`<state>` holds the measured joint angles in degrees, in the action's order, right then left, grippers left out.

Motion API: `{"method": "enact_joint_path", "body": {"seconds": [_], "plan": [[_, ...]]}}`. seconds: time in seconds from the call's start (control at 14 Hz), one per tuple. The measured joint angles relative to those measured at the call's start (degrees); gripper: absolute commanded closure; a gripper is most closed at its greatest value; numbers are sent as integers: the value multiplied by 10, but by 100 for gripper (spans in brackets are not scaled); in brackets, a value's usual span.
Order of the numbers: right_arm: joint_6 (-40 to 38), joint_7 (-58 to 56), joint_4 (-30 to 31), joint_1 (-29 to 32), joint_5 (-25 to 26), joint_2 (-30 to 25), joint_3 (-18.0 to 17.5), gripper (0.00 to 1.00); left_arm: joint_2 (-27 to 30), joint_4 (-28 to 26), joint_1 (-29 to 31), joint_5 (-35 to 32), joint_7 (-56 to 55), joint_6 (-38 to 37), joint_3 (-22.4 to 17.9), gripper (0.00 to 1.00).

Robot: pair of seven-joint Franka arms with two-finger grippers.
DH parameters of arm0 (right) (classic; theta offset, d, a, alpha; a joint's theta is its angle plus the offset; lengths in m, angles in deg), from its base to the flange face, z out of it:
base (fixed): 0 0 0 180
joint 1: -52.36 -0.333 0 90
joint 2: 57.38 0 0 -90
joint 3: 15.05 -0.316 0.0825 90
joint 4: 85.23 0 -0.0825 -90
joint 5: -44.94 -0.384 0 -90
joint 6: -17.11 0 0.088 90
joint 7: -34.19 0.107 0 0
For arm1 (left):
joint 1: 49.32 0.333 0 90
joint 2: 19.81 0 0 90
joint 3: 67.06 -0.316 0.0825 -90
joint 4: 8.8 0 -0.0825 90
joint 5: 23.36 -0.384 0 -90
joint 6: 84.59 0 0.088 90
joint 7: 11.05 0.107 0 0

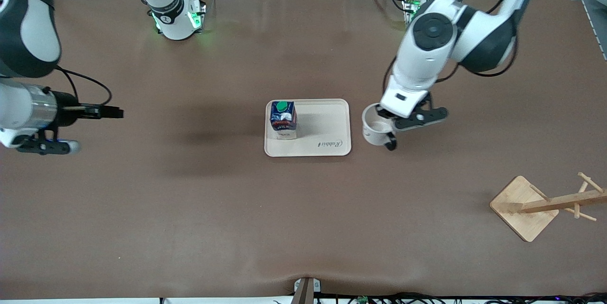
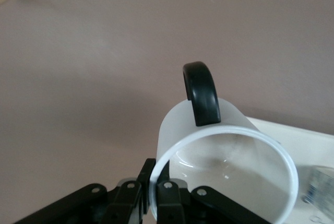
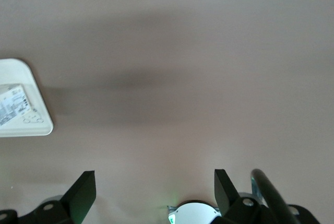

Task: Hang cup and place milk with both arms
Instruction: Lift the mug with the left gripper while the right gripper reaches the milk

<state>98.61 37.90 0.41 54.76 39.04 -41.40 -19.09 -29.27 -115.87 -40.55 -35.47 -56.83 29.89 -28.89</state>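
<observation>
Left gripper [image 2: 154, 195] pinching the cup's [image 2: 209, 145] rim; right gripper [image 3: 155, 190] spread, empty.

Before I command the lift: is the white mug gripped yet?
Gripped: the left gripper is shut on the white mug's rim, beside the beige tray.

I am reading one clear word: "Rabbit" in dark script, sitting upside down to the front camera on the beige tray [image 1: 332, 124], near the corner toward my left arm's end of the table. The milk [image 1: 283, 120] standing on that tray is showing a red label patch with pale lettering, but I am not making out its words. Nothing else is carrying legible text.
</observation>
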Motion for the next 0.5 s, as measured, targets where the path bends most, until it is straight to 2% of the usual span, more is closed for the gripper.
{"method": "enact_joint_path", "body": {"seconds": [0.14,0.29,0.5], "plan": [[28,26,0,-39,-37,9,-1,0,5,22,31,0,42,-27,-1,100],[98,70,2,-68,-90,26,-2,0,5,47,55,0,88,-47,-1,100],[211,140,5,-128,-111,85,-3,0,5,73,100,0,177,-74,-2,100]]}}
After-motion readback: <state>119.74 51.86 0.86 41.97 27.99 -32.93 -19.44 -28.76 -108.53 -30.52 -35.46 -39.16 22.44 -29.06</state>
